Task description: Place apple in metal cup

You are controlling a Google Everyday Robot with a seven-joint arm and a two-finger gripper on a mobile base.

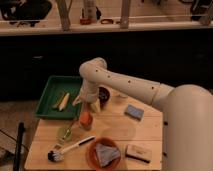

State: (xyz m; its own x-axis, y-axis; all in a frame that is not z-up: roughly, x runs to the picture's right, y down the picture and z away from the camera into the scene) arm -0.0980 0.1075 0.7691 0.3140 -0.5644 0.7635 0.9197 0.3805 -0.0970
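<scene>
The apple (86,119), orange-red, sits in the metal cup on the wooden table (50,139) near the green tray's front right corner. A bowl, small, dark and round, stands upright at the back of the table, just right of the arm's wrist. My gripper (93,105) hangs from the white arm, pointing down, just above and slightly right of the apple and in front of the bowl. I cannot tell whether it touches the apple.
A green tray (49,107) with a yellowish item lies back left. An orange bowl with a grey cloth (105,153), a dish brush (71,148), a green object (65,132), a blue sponge (134,111) and a tan sponge (138,152) are on the table.
</scene>
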